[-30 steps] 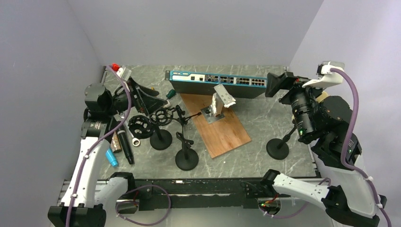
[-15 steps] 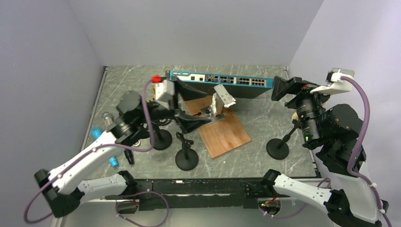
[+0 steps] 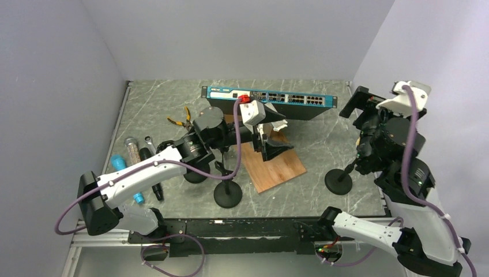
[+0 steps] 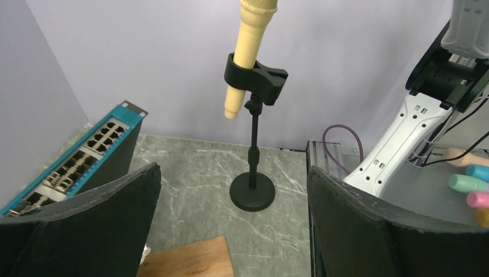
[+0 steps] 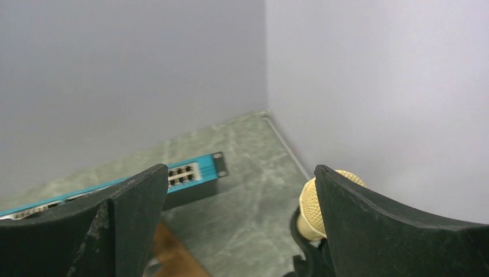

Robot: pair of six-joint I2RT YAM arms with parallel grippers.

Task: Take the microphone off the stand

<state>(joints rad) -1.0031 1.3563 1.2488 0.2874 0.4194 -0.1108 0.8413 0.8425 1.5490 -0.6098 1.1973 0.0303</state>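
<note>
Left end effector: jaws fully apart, nothing held. It sits well left of the stand, high over the board, and points at the stand. Its wrist view frames the pole squarely between the two fingers. Judgement: it is lined up to brace the pole or base while the other arm pulls.

Switch: lies at the back of the surface, left of the stand and clear of the work.

Stand: upright on its round base, near the right edge of the surface. The wide base is presumably what keeps it standing with the weight on top.

Mic: not yet removed. It is gripped around its body by the clip at the top of the pole, head up and slightly tilted, with its tail poking out below the clip. A snap-fit clip like this should give to an upward or sideways pull.

Right end effector: also wide open and empty, high above the stand. In its wrist view the mic head shows just beside the inner edge of one finger, partly hidden by it. I cannot tell whether they touch. Judgement: the jaws are spread to straddle the mic, but it is not centred between them.
</note>
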